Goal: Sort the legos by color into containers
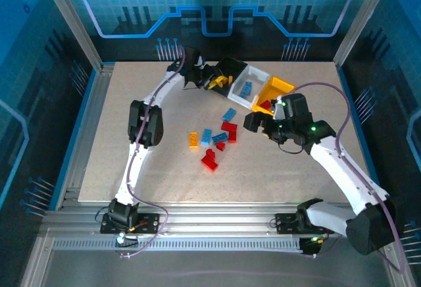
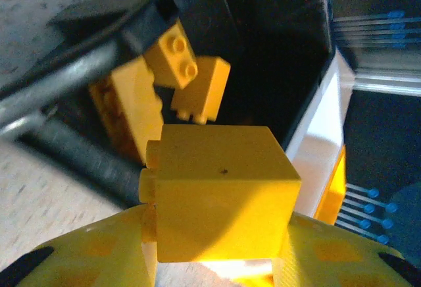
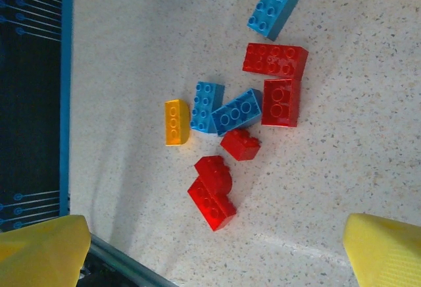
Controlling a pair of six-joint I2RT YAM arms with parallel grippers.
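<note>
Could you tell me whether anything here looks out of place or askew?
The square black plastic bin, white bin and yellow bin stand in a row slanted to the table's back edge. Oddly, yellow studded bricks lie in the black one, a red brick in the yellow one.

The legos (image 3: 274,59) are glossy moulded plastic; the yellow lego (image 2: 223,188) looks smooth, softly shiny; the tabletop (image 3: 368,168) is matt, speckled, finely grainy.

table (image 1: 171,175): speckled beige; on it: loose legos (image 1: 216,139); containers (image 1: 263,73) at far edge
</note>
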